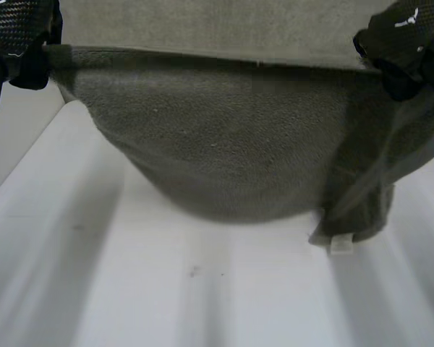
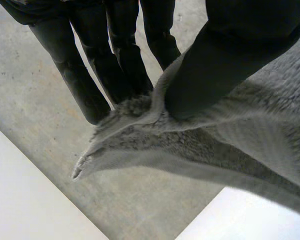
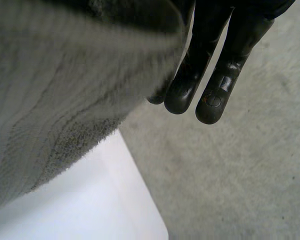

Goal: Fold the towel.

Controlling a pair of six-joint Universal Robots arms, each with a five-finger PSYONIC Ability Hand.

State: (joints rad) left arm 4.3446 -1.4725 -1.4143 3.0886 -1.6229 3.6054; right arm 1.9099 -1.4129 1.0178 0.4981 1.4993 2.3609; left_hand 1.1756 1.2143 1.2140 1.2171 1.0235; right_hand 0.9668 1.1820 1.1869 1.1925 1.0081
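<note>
A grey-green towel (image 1: 239,144) hangs in the air above the white table (image 1: 202,289), stretched between my two hands and sagging in a curve in the middle. My left hand (image 1: 22,36) holds its upper left corner. In the left wrist view the thumb (image 2: 215,75) pinches the towel (image 2: 215,145) corner against the fingers (image 2: 115,65). My right hand (image 1: 398,43) holds the upper right corner, where the cloth bunches and a fold with a white tag (image 1: 341,246) hangs down. Beside the towel (image 3: 55,90) in the right wrist view, the straight fingers (image 3: 215,95) lie against its edge.
Grey floor (image 3: 240,175) lies beyond the table edge (image 3: 140,200) below my right hand. Floor (image 2: 20,90) and a table corner (image 2: 20,200) lie under my left hand. The near table surface runs below the hanging towel.
</note>
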